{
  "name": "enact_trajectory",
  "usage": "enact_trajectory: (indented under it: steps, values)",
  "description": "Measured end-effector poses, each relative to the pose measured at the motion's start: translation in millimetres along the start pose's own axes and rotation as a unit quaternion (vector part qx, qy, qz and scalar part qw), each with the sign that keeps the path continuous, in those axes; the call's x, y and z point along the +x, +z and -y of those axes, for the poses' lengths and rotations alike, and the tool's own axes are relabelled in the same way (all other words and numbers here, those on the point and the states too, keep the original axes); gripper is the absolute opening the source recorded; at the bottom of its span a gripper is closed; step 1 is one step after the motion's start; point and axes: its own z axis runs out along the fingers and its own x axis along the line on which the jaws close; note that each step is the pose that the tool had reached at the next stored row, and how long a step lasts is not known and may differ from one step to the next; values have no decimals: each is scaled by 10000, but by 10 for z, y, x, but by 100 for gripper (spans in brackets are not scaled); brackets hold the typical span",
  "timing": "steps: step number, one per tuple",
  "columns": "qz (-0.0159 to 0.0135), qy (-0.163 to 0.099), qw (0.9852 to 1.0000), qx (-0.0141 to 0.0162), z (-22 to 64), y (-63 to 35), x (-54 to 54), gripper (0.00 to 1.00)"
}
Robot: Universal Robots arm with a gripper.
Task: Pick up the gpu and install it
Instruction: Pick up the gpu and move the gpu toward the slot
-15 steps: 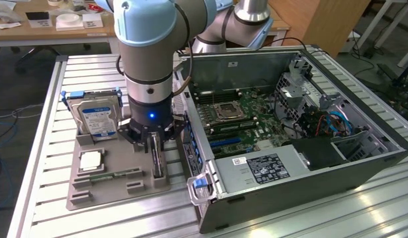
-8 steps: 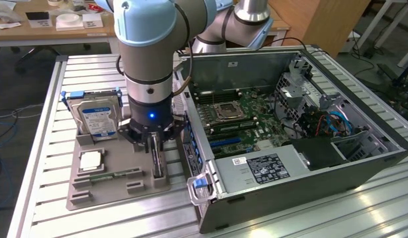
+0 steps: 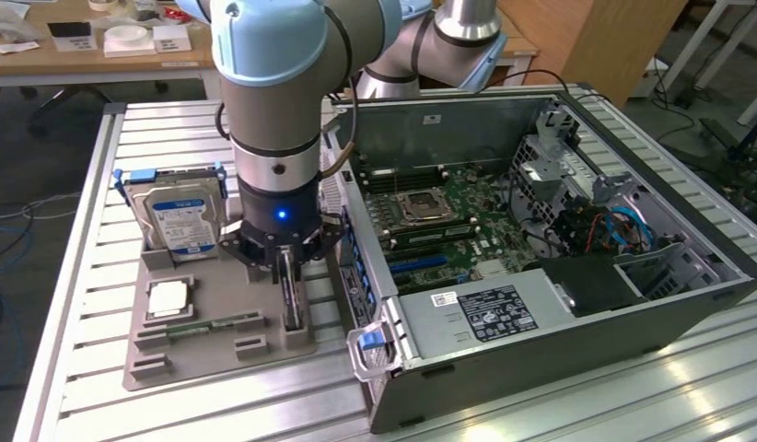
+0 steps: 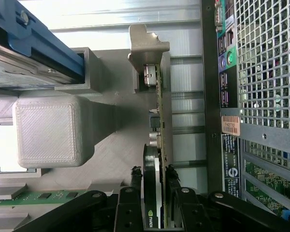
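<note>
The gripper (image 3: 289, 274) fingers (image 4: 135, 182) close snugly on the graphics card (image 4: 163, 111), which stands edge-up between them in its holder (image 3: 169, 354), ready for lifting.

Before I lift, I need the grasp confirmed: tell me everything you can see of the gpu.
The gpu stands on its long edge in a slot of the gray holder tray, beside the open computer case. Seen edge-on: black shroud, green board, silver bracket at the far end. The fingers press both faces; it is not lifted.
</note>
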Motion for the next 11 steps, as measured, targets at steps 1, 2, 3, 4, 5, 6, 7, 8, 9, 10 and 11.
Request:
enact_trajectory:
  steps: [1, 2, 3, 4, 5, 6, 7, 8, 9, 10, 11]
  values:
    - [0, 0, 10000, 0, 0, 0, 0, 33]
    - [0, 0, 10000, -1, -1, 1, -4, 33]
    - [0, 0, 10000, 0, -1, 0, -8, 33]
    - [0, 1, 10000, 0, -1, 0, -8, 33]
    - [0, 1, 10000, 0, -1, 0, -8, 33]
    - [0, 1, 10000, 0, -1, 0, -9, 33]
    - [0, 0, 10000, 0, -1, 0, -9, 33]
    - [0, 0, 10000, 0, -1, 0, -10, 33]
    - [0, 0, 10000, 0, -1, 0, -10, 33]
    - [0, 0, 10000, 0, -1, 0, -10, 33]
    - [0, 0, 10000, 0, -1, 0, -10, 33]
